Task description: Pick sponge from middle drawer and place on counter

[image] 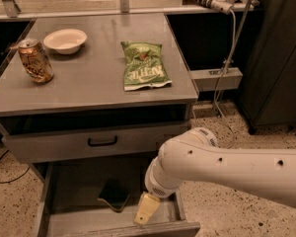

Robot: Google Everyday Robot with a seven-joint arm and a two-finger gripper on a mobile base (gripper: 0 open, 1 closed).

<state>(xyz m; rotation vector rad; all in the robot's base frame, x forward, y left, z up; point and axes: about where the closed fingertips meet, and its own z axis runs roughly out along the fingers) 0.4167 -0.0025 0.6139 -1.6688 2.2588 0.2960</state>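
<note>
"Sponge (113, 195), where is it?"

"It lies flat on the floor of the middle drawer (69, 194). The drawer is pulled out, and the sponge's dark green side faces up."

"Where is the end effector (145, 212)?"

"Down in that drawer, on the end of the big white arm (227, 169). It is just beside the sponge, on its right, near the drawer's front wall. It does not seem to touch the sponge."

"Is it open or closed?"

"I cannot tell from this camera view. It is not holding the sponge, I am sure of that."

"So what is done?"

"The drawer is open and the end effector is low and close. I think this is the reaching step."

"What is left?"

"Most of it. The sponge is not yet grabbed, not yet lifted, and not yet put on the desk (89, 80)."

"Is there room up there?"

"The desk has a green chip bag (144, 65), a soda can (35, 59) and a white bowl (65, 40). I see bare gray between them."
</note>
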